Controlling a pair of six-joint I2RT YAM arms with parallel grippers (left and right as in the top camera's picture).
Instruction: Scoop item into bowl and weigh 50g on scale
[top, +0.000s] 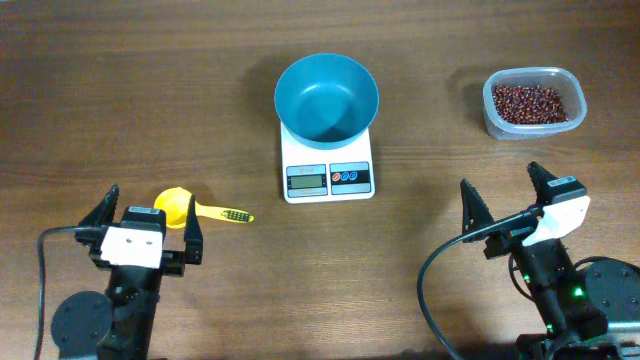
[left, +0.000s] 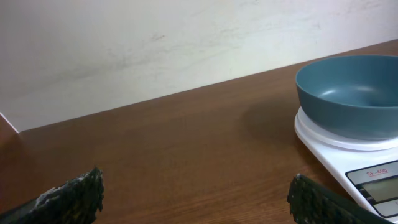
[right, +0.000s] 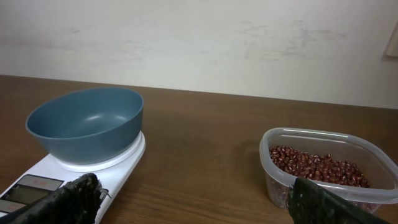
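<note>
**Both hands spread wide and holding nothing, bowl sitting bare on the scale**

The left hand (top: 151, 200) is hovering at the near left of the worktop (top: 120, 90) with its two fingers spread far apart, and nothing is being pinched between them. A yellow scoop (top: 178, 208) is lying flat on the worktop, its cup falling within the gap between the fingers, close to the finger nearer the scale. Its handle is pointing out past that finger toward the middle of the worktop. From overhead I cannot tell whether that finger is touching the scoop. In the left wrist view the two dark fingertips are showing at the lower corners with only bare wood between them.

The right hand (top: 498, 176) is standing at the near right, also spread wide, gripping nothing and touching nothing. Its wrist view is showing both fingertips low in the frame, with open worktop between them.

The bowl (top: 327, 97) is sitting upright on the scale (top: 328, 170) at the centre of the worktop, covering most of the platform, and its inside is looking bare. The scale's display and three buttons are facing the arms; the reading is too small to make out.

The beans (top: 533, 104) are lying in a clear tub (top: 487, 110) at the far right, well apart from the scale and beyond the right hand.
</note>
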